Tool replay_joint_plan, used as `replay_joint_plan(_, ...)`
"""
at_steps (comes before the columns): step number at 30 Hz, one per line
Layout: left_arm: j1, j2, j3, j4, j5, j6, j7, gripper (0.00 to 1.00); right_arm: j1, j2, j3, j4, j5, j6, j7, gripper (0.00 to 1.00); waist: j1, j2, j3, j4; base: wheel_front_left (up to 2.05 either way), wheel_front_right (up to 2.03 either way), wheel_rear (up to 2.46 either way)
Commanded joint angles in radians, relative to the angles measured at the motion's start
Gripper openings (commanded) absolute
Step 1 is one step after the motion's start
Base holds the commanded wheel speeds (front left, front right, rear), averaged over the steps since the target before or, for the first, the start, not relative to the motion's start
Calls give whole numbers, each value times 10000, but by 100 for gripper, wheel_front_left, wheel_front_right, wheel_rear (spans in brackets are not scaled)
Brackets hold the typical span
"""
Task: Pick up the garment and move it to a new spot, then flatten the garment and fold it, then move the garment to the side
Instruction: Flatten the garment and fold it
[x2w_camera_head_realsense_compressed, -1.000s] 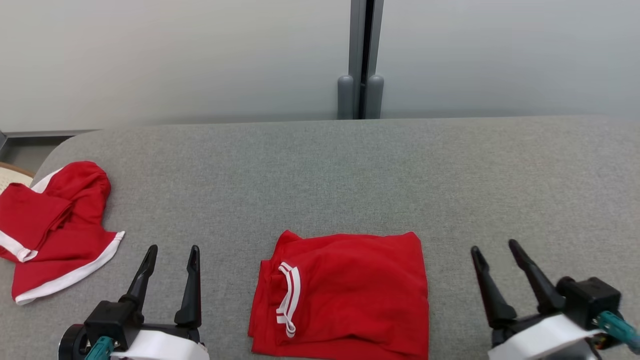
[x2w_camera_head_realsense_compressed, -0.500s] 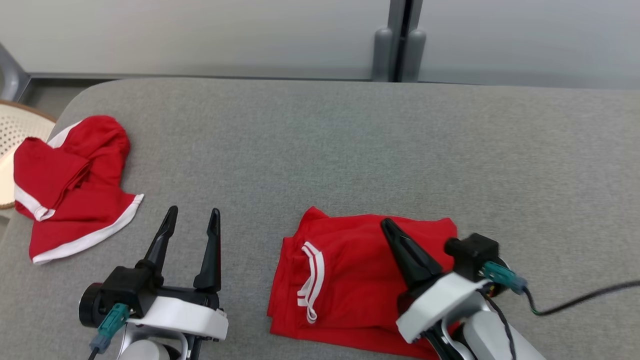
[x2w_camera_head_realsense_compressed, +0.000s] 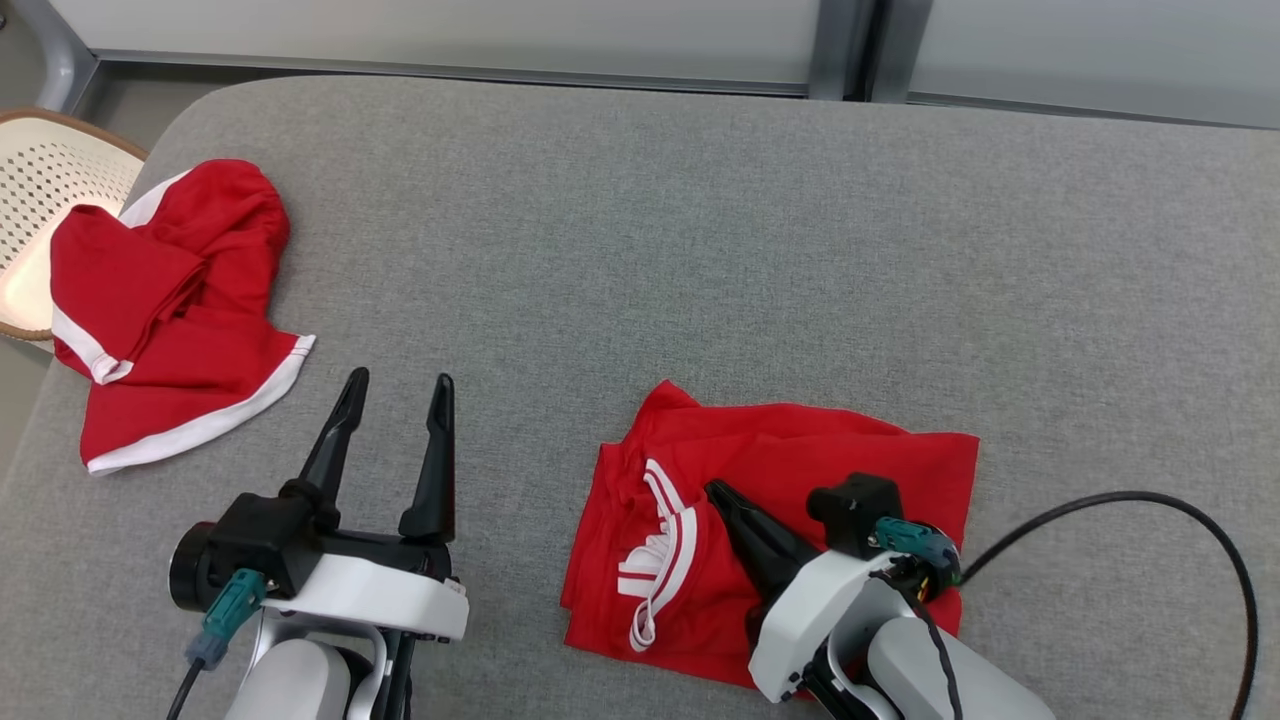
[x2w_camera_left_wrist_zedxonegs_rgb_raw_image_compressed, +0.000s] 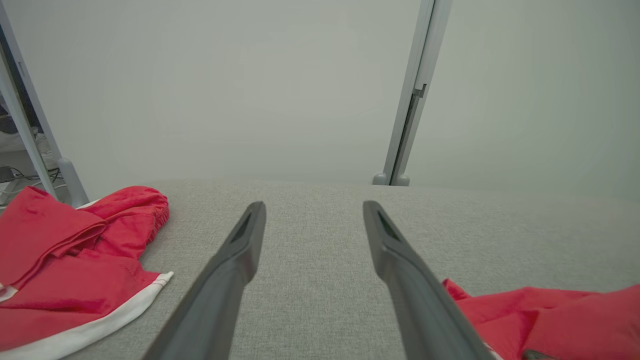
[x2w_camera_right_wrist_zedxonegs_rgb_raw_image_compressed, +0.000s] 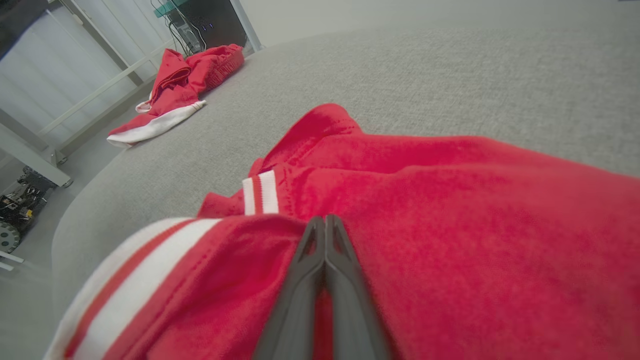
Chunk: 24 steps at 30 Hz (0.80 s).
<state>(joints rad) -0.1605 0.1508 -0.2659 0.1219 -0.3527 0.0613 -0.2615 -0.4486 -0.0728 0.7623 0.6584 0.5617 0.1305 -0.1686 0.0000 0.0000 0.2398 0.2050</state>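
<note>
Red garment (x2w_camera_head_realsense_compressed: 850, 470): folded, rumpled near striped collar (x2w_camera_head_realsense_compressed: 660, 550)
Right end effector (x2w_camera_head_realsense_compressed: 720, 495): clenched on its fabric
Left end effector (x2w_camera_head_realsense_compressed: 398, 385): released, apart from it

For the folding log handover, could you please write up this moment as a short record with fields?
surface: grey padded surface
target: folded red garment, white-striped collar, front centre
right gripper: shut, pinching the folded red garment's fabric beside the collar
left gripper: open, empty, over bare surface between the two garments
other item: crumpled red garment with white trim, at the left edge, untouched
cable: black cable looping over the surface at the right
</note>
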Motion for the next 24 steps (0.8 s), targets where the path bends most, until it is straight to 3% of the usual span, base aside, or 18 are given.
replay_joint_plan(1, -156, -1, 102, 16, 91, -65, -39, 100, -62, 68, 314, 416, 197, 5, 80, 0, 0, 0, 56, -29, 0, 0, 0)
replay_joint_plan(9, -208, -170, 256, 100, 245, -242, -42, 100, -625, 217, 1567, 1075, 777, 28, -136, 0, 0, 0, 86, -124, 0, 0, 0)
replay_joint_plan(14, -88, -208, 407, 174, 340, -308, -43, 100, -1121, 201, 1504, 869, 1202, 25, -793, 0, 0, 0, -119, -268, 0, 0, 0)
replay_joint_plan(15, -38, -209, 436, 186, 368, -313, -43, 100, -1204, 178, 1359, 791, 1225, 23, -859, 20, 0, 0, -179, -307, 0, 0, 0)
replay_joint_plan(16, 7, -225, 451, 195, 379, -323, -43, 100, -1240, 117, 1218, 716, 1228, 15, -927, 84, 0, 0, -242, -345, 0, 0, 0)
replay_joint_plan(17, 52, -228, 473, 205, 386, -327, -43, 100, -1233, 41, 1048, 587, 1217, 12, -935, 100, 0, 0, -314, -390, 0, 0, 0)
replay_joint_plan(24, 399, -146, 715, 198, 481, -273, -44, 100, -93, -717, -1809, -1624, -71, 12, -970, 100, 0, 0, -903, -762, 0, 0, 0)
